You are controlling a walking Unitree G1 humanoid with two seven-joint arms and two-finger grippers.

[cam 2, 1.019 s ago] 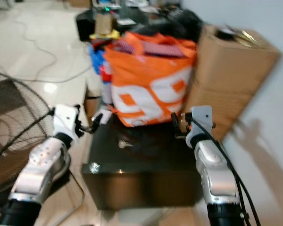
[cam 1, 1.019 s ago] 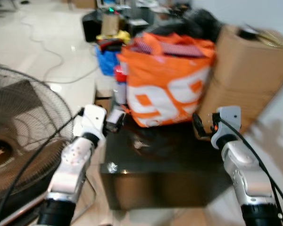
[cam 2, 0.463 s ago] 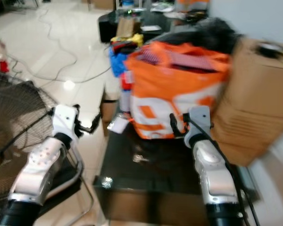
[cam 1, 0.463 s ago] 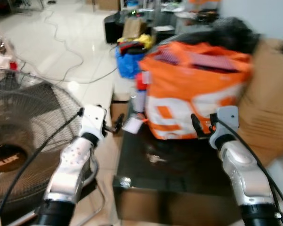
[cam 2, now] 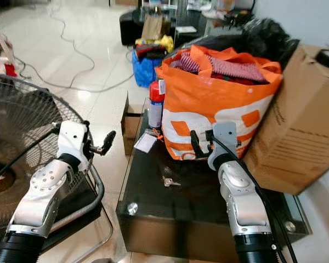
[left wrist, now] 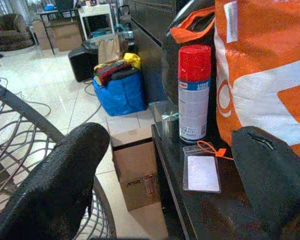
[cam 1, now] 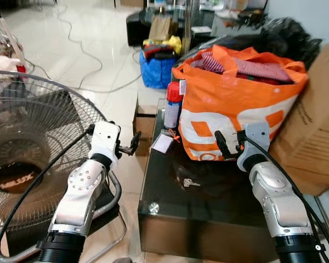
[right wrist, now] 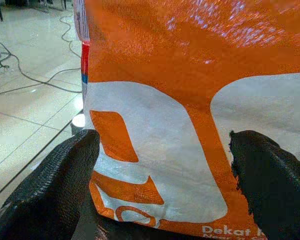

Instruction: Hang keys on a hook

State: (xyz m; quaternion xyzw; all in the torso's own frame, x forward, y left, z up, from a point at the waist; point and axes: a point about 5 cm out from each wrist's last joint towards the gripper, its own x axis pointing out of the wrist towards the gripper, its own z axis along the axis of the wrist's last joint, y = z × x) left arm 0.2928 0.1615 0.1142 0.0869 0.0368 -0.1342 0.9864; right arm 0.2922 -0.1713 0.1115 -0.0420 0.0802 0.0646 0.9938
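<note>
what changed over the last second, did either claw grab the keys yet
Nothing was grabbed. The camera and both claws moved, and the view is sharper. The small silver keys lie untouched on the dark glass table. Left claw and right claw stay raised, open and empty, before the orange woven bag.

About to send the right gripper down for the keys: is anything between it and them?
Nothing visible does. The keys lie alone on the dark table, in front of the orange bag; the right gripper hovers open to the right of them.

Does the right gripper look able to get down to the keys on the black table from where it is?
Probably yes. The keys lie bare on the black table, below and to the left of the open right gripper; nothing lies between them.
</note>
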